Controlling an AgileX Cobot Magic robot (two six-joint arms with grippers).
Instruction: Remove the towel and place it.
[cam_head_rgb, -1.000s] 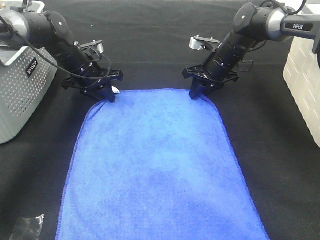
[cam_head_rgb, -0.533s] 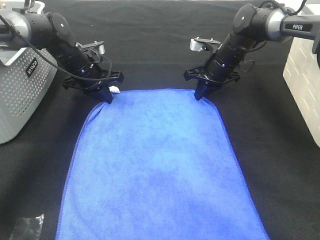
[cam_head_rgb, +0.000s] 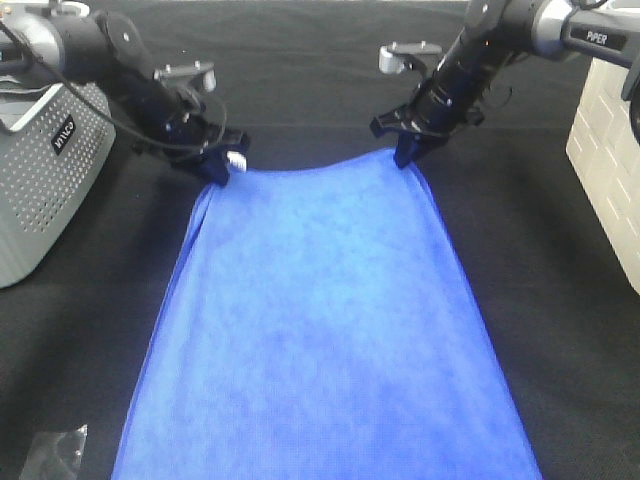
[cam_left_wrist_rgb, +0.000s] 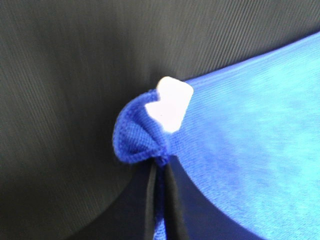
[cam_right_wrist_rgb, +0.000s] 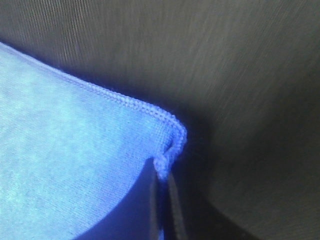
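At the far hem of the large royal-blue microfibre towel (cam_head_rgb: 320, 330), both jaws have pinched shut on its corners and lifted that edge off the black tabletop (cam_head_rgb: 560, 300), starting removal.

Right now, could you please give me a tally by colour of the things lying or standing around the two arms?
Blue: 1, the towel, both far corners pinched by the left pincer and the right pincer.
Grey: 1, the perforated basket.
White: 1, the crate.
Black: 1, the table cloth.
Clear: 1, the small plastic wrapper.
Total: 5
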